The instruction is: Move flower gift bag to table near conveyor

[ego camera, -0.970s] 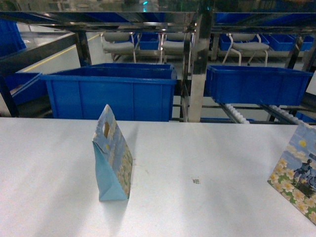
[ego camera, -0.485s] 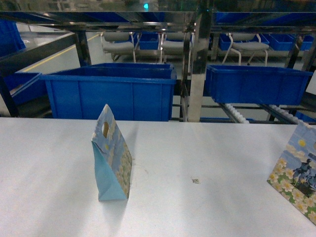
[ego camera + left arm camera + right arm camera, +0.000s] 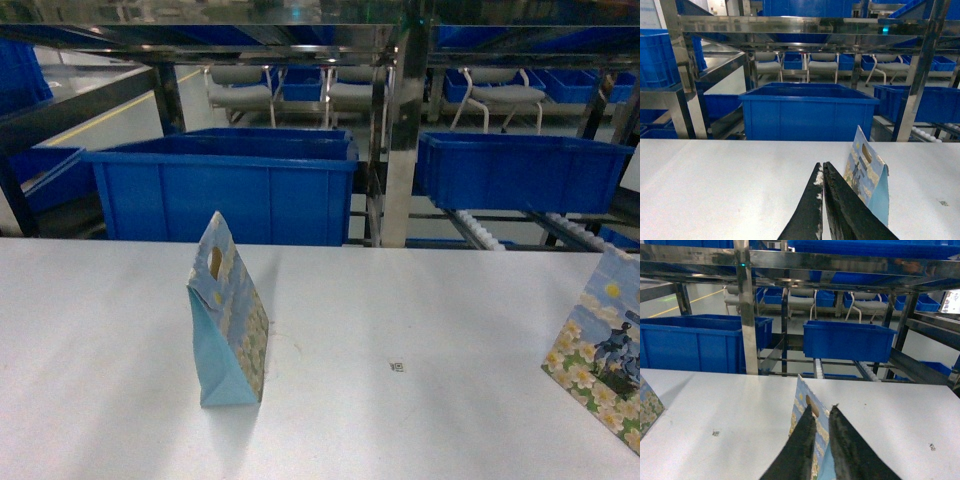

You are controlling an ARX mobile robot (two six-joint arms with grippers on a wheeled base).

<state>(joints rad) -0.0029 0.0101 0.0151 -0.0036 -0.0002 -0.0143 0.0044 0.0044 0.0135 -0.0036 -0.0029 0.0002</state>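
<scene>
On the plain matte white table (image 3: 420, 300), left of centre in the head view, a light blue paper gift bag printed with small pale flowers (image 3: 228, 315) stands upright, edge-on to the camera, with an oval handle cut-out near its peaked top. A second flower-printed gift bag with a dark figure on its face (image 3: 600, 355) is cut off by the right edge of that view, so only part of its front shows. A tiny dark mark (image 3: 397, 367) lies on the tabletop between them, too small to read.

Neither arm appears in the head view. The left gripper (image 3: 823, 172) shows only as two dark fingers pressed together at the tips, holding nothing, with the first bag (image 3: 867, 175) just to its right and apart from it. The right gripper (image 3: 821, 412) has its fingers a narrow gap apart, in front of the second bag (image 3: 807, 407); whether the pads actually touch the paper cannot be told.

Behind the table stands the stainless-steel framed conveyor rack (image 3: 400, 120), its lanes of small white rollers (image 3: 480, 232) mostly hidden behind large blue plastic bins (image 3: 225, 185).
</scene>
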